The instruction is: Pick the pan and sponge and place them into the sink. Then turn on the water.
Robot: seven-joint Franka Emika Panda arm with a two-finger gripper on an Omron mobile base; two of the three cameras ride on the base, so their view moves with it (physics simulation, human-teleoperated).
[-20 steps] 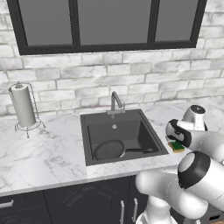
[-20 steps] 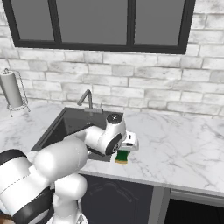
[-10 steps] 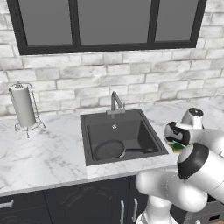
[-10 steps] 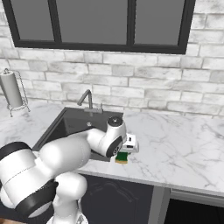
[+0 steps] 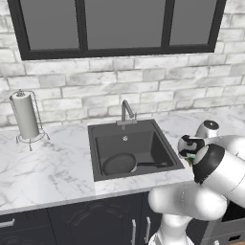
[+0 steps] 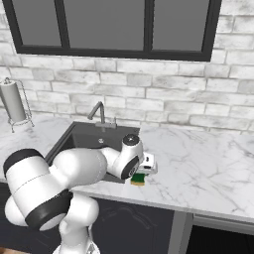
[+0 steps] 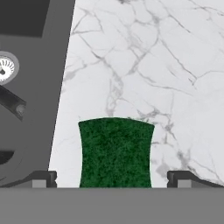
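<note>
Hand view: fingers [image 7: 112,179] spread wide, straddling the sponge [image 7: 116,151].
The sponge lay between the two tips, untouched, on the worktop [image 7: 153,65] just right of the sink [image 5: 131,148]; its long axis ran along the gap. The pan [image 5: 119,163] sat in the sink.

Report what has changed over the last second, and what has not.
The arm has lowered nearly straight down, settling the open gripper down over the sponge, one finger on each side of it. Nothing has been gripped or let go. The sponge stays on the counter beside the sink, and the pan stays in the basin, with no water running from the faucet.
</note>
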